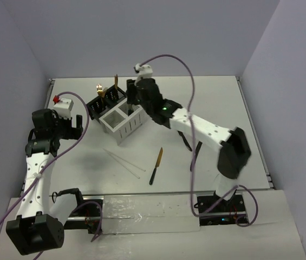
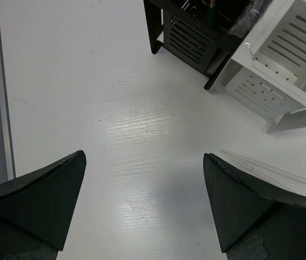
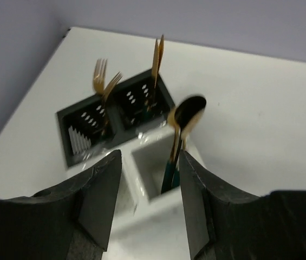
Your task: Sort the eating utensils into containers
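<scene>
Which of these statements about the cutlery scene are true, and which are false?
1. Two forks stand in the black box. True.
2. The chopsticks are in the white box. False: they lie on the table.
3. The left hand holds a spoon. False: it is open and empty.
4. Spoons stand in the white box. True.
5. A knife lies on the table. True.

gold forks [image 3: 103, 81] upright in black box [image 1: 94, 110]; spoons [image 3: 190, 109] in white box [image 1: 127, 130]; chopsticks [image 1: 124, 160] flat
</scene>
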### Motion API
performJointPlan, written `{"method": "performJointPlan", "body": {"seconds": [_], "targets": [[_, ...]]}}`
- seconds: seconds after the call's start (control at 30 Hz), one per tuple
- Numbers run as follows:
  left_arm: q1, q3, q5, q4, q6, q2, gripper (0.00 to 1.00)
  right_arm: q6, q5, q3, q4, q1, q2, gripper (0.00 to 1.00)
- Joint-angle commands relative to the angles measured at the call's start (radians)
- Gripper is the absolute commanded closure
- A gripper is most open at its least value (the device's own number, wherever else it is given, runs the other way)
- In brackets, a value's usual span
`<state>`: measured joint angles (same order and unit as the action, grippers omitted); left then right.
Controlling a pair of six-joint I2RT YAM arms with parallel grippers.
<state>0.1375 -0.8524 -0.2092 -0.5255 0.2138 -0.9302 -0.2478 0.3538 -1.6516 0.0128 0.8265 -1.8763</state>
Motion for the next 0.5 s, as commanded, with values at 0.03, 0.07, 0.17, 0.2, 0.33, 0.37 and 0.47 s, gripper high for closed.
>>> {"method": "performJointPlan", "body": {"seconds": [0.03,0.07,0.17,0.2,0.33,0.37,0.47], "targets": [[0.002,0.003,0.027,0.061,0.002,0.016,0.01,-0.178,-0.003,0.249,0.211,0.023,0.301,0.46],[0.004,0.016,0.031,0.079,0.009,0.016,0.01,-0.214,-0.001,0.335,0.272,0.026,0.348,0.45],[0.004,0.073,0.054,0.131,0.016,0.016,0.01,-0.323,-0.024,0.435,0.407,0.052,0.381,0.42],[0.004,0.09,0.071,0.172,0.015,0.014,0.01,-0.346,-0.021,0.446,0.449,0.062,0.378,0.41],[0.005,0.186,0.271,0.28,-0.025,0.019,0.01,-0.444,0.011,0.484,0.584,0.163,0.353,0.42],[0.005,0.205,0.304,0.301,-0.028,0.022,0.01,-0.462,0.011,0.496,0.617,0.178,0.347,0.42],[0.008,0.263,0.364,0.369,-0.022,0.048,0.01,-0.527,-0.048,0.53,0.636,0.216,0.321,0.4]]}}
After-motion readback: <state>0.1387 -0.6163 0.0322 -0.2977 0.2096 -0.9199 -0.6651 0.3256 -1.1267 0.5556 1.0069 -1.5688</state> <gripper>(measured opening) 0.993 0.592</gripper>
